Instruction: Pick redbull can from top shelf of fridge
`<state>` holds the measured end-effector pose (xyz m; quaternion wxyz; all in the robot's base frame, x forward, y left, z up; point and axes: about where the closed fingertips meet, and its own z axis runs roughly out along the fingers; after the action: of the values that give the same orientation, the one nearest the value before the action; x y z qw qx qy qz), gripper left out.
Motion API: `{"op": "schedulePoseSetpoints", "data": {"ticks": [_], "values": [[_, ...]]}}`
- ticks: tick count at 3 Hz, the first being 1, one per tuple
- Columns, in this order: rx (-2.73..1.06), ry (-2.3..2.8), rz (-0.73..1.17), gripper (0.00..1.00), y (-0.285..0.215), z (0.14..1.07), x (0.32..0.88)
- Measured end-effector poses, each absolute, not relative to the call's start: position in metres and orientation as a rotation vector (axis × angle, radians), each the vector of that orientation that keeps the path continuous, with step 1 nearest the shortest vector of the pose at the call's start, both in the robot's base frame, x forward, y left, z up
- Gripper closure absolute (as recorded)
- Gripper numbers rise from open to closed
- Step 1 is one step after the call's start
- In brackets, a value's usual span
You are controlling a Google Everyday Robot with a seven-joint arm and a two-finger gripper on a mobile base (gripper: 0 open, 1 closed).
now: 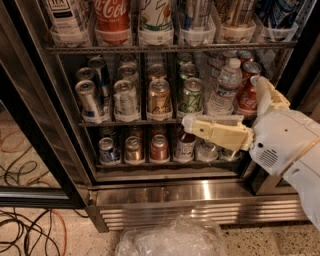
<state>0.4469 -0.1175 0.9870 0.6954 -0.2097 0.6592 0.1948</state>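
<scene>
The fridge point(200, 192) stands open in front of me. Its top shelf point(165, 48) carries clear lane trays with tall cans cut off by the frame's top edge. One of them is silver and blue point(192, 12) and may be the redbull can. Two slim silver-and-blue cans point(90, 97) stand on the middle rack at the left. My gripper point(223, 102) is open and empty, low at the right in front of the middle and bottom racks. One cream finger point(215, 132) points left and the other point(270, 95) points up.
A red Coca-Cola can point(113, 15) and other cans stand on the top shelf. Gold point(159, 97) and green point(191, 95) cans and a water bottle point(225, 87) are on the middle rack. A clear plastic bag point(170, 240) and cables point(25, 225) lie on the floor.
</scene>
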Motion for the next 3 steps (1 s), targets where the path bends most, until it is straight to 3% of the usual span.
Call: {"op": "schedulePoseSetpoints", "data": {"ticks": [3], "values": [[-0.42, 1.432, 0.378, 0.0, -0.114, 1.018, 0.484]]}}
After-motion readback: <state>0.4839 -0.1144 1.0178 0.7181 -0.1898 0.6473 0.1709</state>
